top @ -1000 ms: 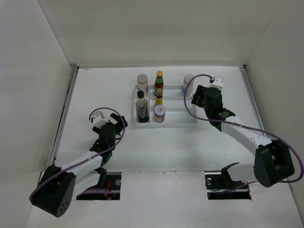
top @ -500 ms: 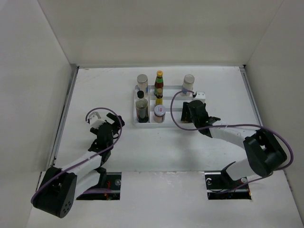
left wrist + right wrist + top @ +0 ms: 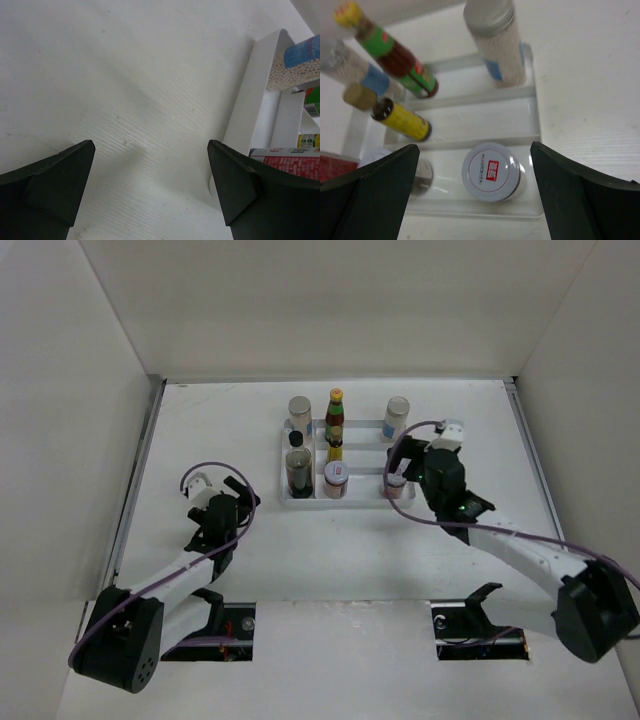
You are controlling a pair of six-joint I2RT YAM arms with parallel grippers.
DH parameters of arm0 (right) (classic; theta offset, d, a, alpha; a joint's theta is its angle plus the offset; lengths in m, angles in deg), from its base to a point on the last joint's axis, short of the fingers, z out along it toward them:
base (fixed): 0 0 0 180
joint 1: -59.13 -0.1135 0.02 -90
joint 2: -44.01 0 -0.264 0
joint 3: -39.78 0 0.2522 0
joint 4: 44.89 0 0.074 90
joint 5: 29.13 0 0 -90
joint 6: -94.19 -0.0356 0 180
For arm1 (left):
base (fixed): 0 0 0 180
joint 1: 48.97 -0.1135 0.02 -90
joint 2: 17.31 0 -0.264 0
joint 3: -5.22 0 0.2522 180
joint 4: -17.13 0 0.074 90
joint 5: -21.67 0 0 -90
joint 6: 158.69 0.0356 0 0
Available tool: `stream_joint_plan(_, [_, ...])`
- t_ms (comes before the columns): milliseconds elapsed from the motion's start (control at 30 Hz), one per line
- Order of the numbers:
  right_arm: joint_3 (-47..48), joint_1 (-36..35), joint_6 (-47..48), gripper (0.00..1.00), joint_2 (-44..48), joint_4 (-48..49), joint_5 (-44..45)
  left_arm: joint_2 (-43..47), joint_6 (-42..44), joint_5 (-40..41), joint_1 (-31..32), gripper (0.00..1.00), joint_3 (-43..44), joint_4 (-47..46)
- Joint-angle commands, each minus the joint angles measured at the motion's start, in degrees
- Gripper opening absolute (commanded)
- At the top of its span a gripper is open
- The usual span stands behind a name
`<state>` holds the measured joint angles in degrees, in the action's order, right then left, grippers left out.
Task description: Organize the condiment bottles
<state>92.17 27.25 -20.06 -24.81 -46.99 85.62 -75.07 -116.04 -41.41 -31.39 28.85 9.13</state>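
A white, faintly grained tabletop (image 3: 330, 560) lies under the left tool (image 3: 150, 185) and the right tool (image 3: 475, 190). A plain white back wall (image 3: 330, 310) rises far ahead of them, with a side wall (image 3: 60, 440) outward of each. Behind them, two dark cutouts (image 3: 215, 632) break the near edge. The light is even and the shadows soft.

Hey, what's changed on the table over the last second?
The right gripper swung from the back right of the tray to its front right compartment, then pulled back a little, open. A white-lidded jar now stands there, let go. The left gripper drifted slightly toward the near left, open and empty. The other bottles in the tray stayed put.
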Motion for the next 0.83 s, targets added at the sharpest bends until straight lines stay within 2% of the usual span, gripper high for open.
stream_joint_plan(0, [-3.8, 4.4, -4.2, 1.0, 8.4, 5.6, 5.7, -1.7, 0.2, 0.2, -1.0, 1.0, 5.1, 6.0])
stream_joint_plan(100, [-9.3, 10.8, -9.0, 1.0, 14.4, 6.3, 8.3, -2.0, 0.1, -0.8, -1.9, 1.0, 6.8, 9.0])
stream_joint_plan(200, [-16.5, 19.1, -18.0, 1.0, 18.3, 7.0, 6.5, -0.2, 0.2, -1.3, -2.2, 1.0, 7.0, 10.0])
stream_joint_plan(267, [-20.5, 22.6, -24.5, 1.0, 17.9, 9.2, 3.0, 1.1, 0.4, -1.5, -2.7, 1.0, 7.5, 11.0])
stream_joint_plan(367, [-22.7, 25.7, -28.1, 1.0, 13.0, 13.5, -1.1, 2.3, 1.4, -1.7, -3.0, 1.0, 9.4, 13.9])
stream_joint_plan(467, [-21.8, 26.7, -27.9, 1.0, 10.8, 13.4, -3.7, 1.9, 2.8, -2.4, -4.3, 1.0, 11.0, 15.1])
stream_joint_plan(800, [-20.5, 24.5, -26.5, 1.0, 8.9, 14.1, -2.2, -1.4, 4.5, -6.2, -8.3, 1.0, 13.5, 16.3])
